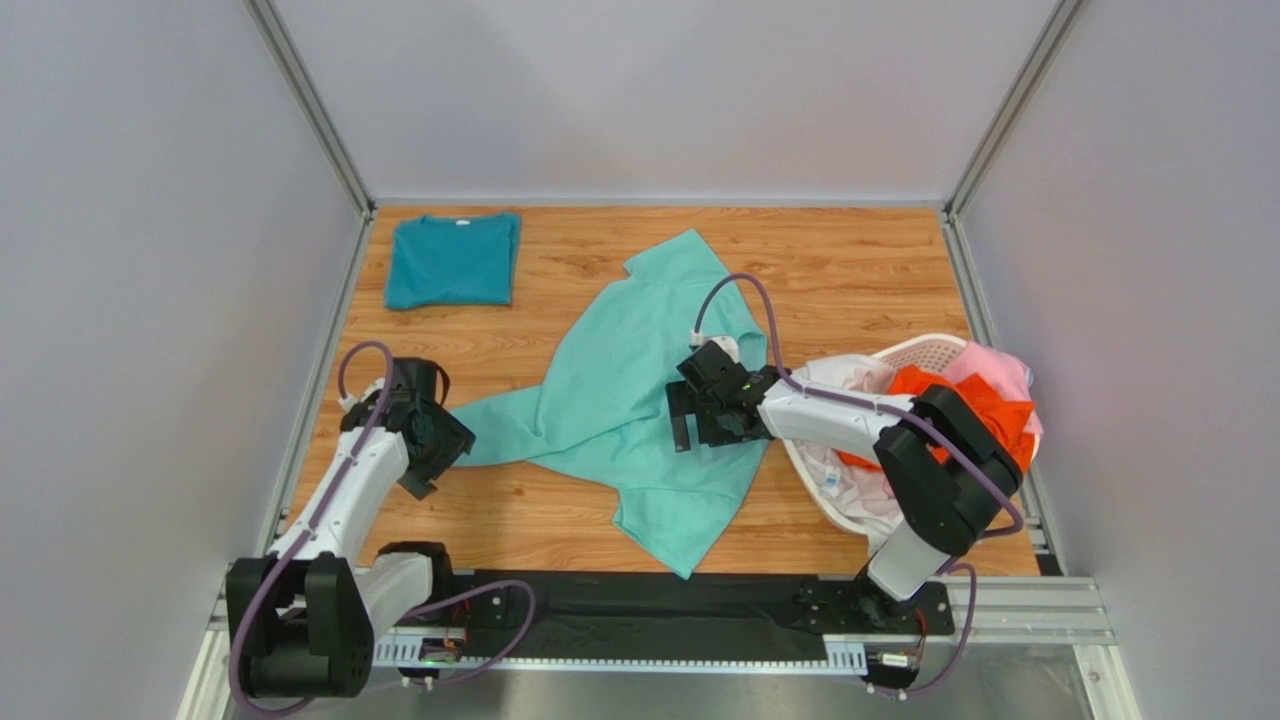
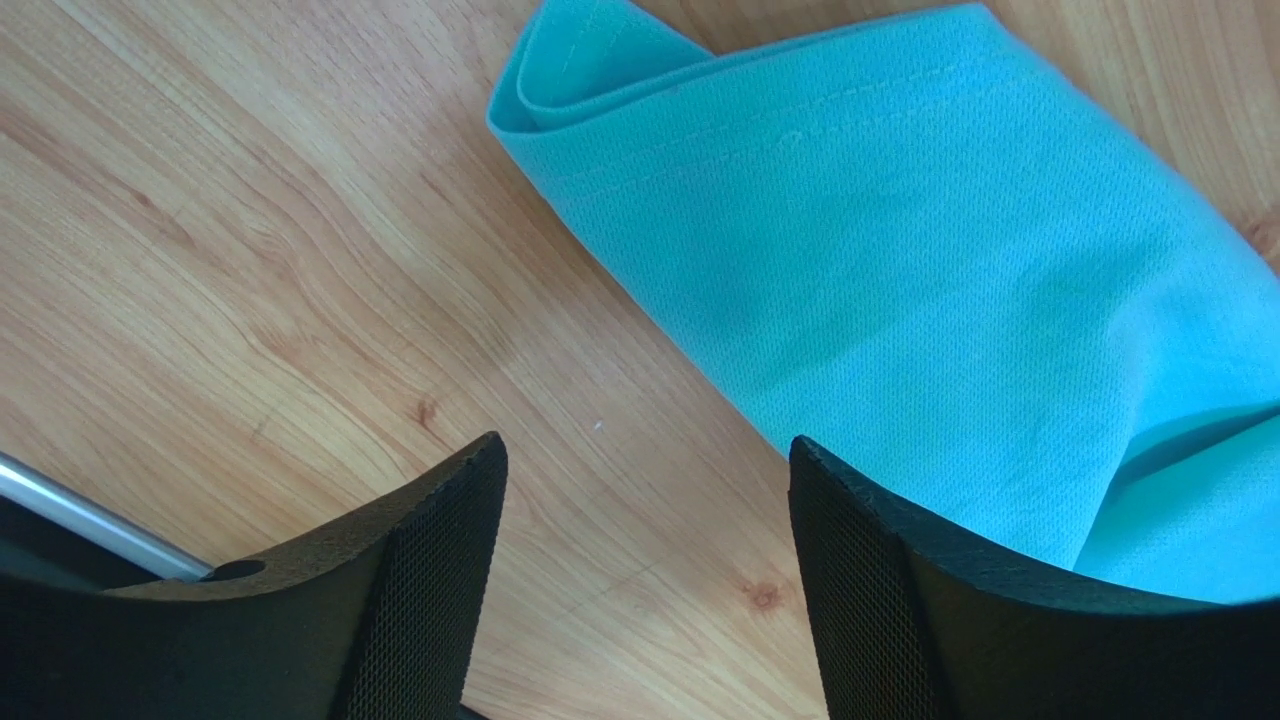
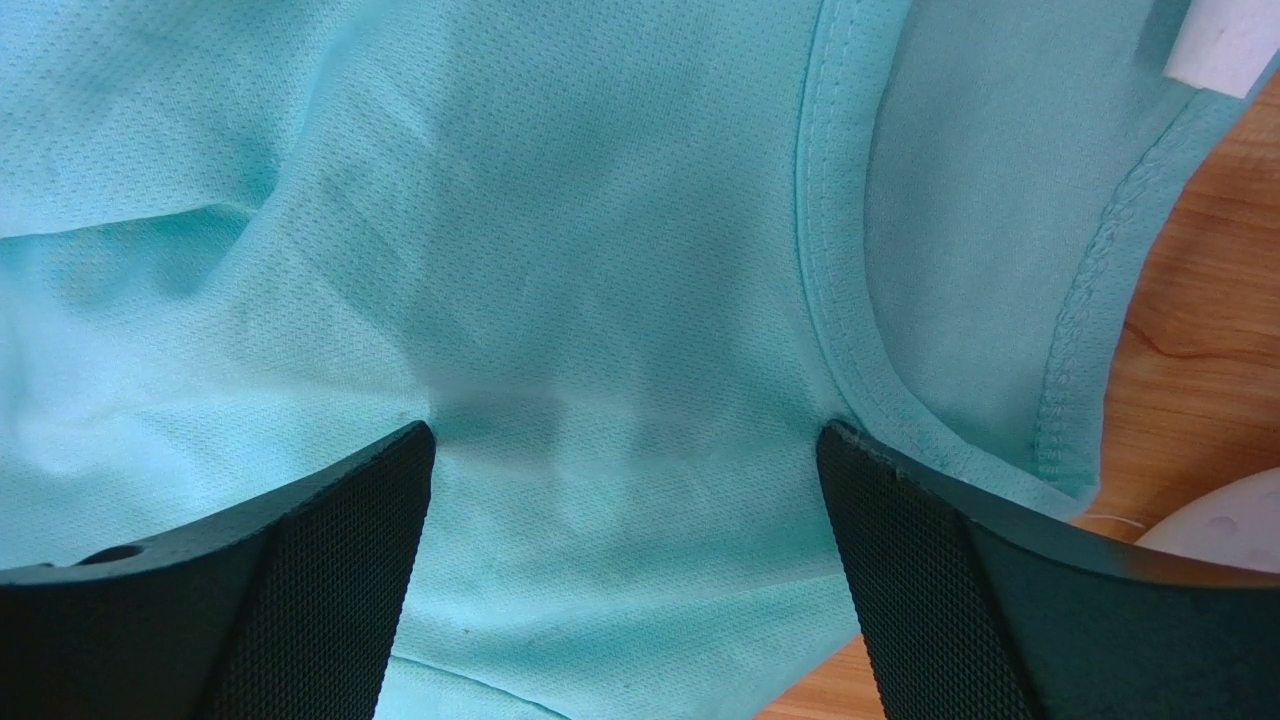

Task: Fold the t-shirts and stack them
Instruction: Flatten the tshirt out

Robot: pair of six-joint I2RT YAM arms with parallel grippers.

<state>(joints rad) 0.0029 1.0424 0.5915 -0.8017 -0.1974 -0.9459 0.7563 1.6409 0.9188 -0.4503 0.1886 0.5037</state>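
The mint t-shirt point(image 1: 631, 405) lies spread and rumpled at the centre of the table point(image 1: 857, 255). A folded teal t-shirt point(image 1: 451, 258) sits toward eleven o'clock. At the mint shirt's nine o'clock tip, the left gripper point(image 2: 646, 465) stands wide open over bare wood, holding nothing. At its three o'clock edge, by the collar point(image 3: 842, 300), the right gripper point(image 3: 624, 443) gapes above the cloth; whether it touches is unclear. The laundry basket point(image 1: 932, 353), at three o'clock, holds an orange t-shirt point(image 1: 999, 408) among paler ones.

One overhead, two close wrist views
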